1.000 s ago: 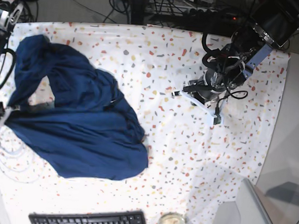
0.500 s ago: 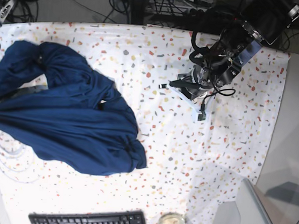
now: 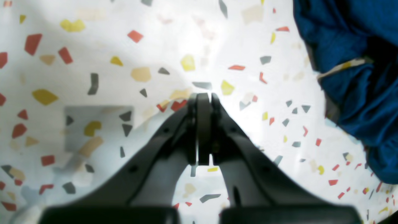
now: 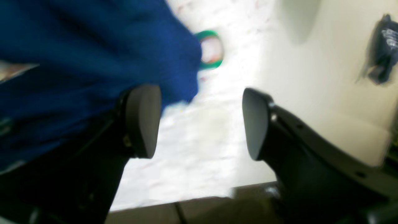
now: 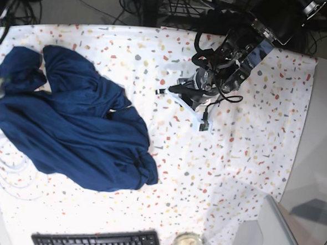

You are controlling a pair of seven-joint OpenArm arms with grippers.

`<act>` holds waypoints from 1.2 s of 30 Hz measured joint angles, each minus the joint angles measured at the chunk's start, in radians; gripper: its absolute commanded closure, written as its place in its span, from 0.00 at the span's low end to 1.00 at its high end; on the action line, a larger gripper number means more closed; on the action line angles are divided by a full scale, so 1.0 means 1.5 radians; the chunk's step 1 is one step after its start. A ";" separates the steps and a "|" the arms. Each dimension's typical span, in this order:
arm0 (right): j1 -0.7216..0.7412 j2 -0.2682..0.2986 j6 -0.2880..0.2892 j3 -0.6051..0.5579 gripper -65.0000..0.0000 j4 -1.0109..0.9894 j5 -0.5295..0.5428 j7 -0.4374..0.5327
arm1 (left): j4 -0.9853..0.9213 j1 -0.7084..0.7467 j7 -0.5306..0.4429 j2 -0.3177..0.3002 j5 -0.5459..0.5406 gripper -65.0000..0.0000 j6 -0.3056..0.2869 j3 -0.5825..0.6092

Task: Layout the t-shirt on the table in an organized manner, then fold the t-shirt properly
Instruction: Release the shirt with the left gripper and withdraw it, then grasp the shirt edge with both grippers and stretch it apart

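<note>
Looking at the left of the base view, we see the t-shirt [image 5: 74, 136] bunched on the table [image 5: 251, 144]. Our right gripper [image 4: 199, 121] gapes wide, holding nothing, cloth against one pad. Our left gripper [image 3: 203, 101] is pressed closed, empty.

Black keyboard [image 5: 97, 241] at six o'clock, cut off by the lower edge. Just to its right, a glass jar [image 5: 187, 244] with pale contents. Grey chair back [image 5: 276, 234] at five o'clock. Thin white cable loops [image 5: 10, 166] at eight o'clock, lying flat. Dark cables and gear [image 5: 176, 6] massed at twelve o'clock. Green ring [image 4: 211, 49] at one o'clock in the right wrist view, blurred, partly hidden. Small dark item [image 4: 381, 62] at three o'clock there, too blurred to identify.
</note>
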 measured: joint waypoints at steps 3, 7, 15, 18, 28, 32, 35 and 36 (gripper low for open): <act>-0.025 -0.027 0.003 -0.101 0.39 -0.004 -0.001 -0.017 | 0.002 0.023 0.000 -0.031 -0.005 1.00 -0.012 -0.038; -0.022 -0.050 -0.001 -0.201 0.39 -0.011 -0.010 -0.004 | 0.004 0.087 -0.001 -0.064 0.001 0.88 -0.004 -0.174; -0.041 -0.090 0.000 -0.285 0.39 -0.018 -0.007 -0.042 | 0.062 0.186 -0.001 -0.066 0.009 0.36 -0.157 -0.379; -0.042 -0.106 0.000 -0.303 0.40 -0.052 -0.010 -0.046 | 0.069 0.186 0.000 -0.067 0.004 0.30 -0.173 -0.377; 0.017 -0.150 -0.022 -0.387 0.98 -0.143 0.064 -0.047 | 0.071 0.183 0.003 -0.091 -0.002 0.31 -0.177 -0.380; 0.035 -0.212 -0.006 -0.447 0.98 -0.130 0.076 -0.117 | 0.075 0.184 0.008 -0.104 -0.002 0.31 -0.173 -0.411; 0.057 -0.254 -0.002 -0.482 0.92 -0.078 0.080 -0.170 | 0.109 0.188 0.008 -0.105 0.002 0.31 -0.172 -0.463; 0.071 -0.260 -0.004 -0.501 0.86 -0.059 0.075 -0.196 | 0.120 0.188 0.006 -0.105 0.001 0.31 -0.172 -0.476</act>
